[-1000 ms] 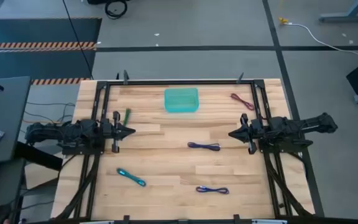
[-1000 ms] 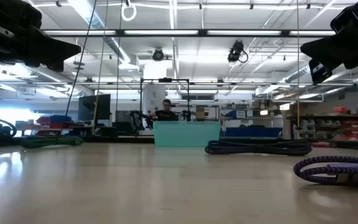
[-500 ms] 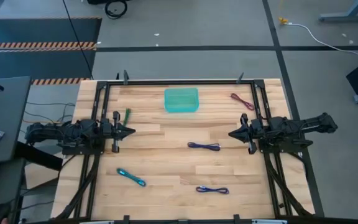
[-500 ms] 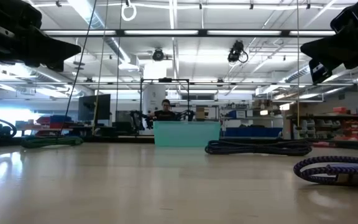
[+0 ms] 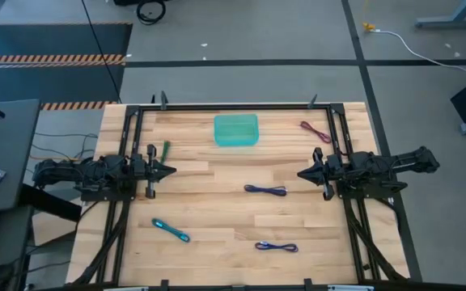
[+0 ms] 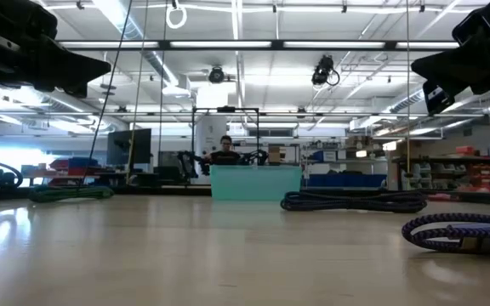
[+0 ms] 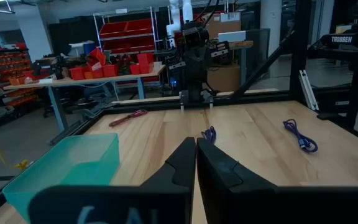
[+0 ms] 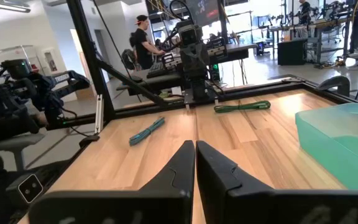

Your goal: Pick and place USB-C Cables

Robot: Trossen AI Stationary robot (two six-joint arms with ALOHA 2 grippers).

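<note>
**Both arms idle above five scattered cables**

Nothing on the worktop (image 5: 217,218) had moved since the earlier frames; the arms and cables sat exactly as before. Only a person far off in the room behind, seen in the low view, may have shifted slightly, though that was too small to be sure.

The left tool (image 5: 171,170) hung over the worktop's left side, its fingers clenched together on nothing. The right tool (image 5: 302,173) mirrored it on the right side, also pinched closed and empty.

None of the cables was in the teal tray (image 5: 236,141) at the far middle. The green cable (image 5: 166,150) lay just beyond the left tool. The maroon cable (image 5: 315,131) lay near the far right corner. One dark blue-purple cable (image 5: 265,190) lay at the centre, the other (image 5: 277,246) near the front edge. The teal cable (image 5: 171,231) lay front left.

The task appeared to be at its start, with no pick begun. The next move would call for one tool to release its fingers, descend over a nearby cable, perhaps the green one, and close on the thin bundle.
</note>
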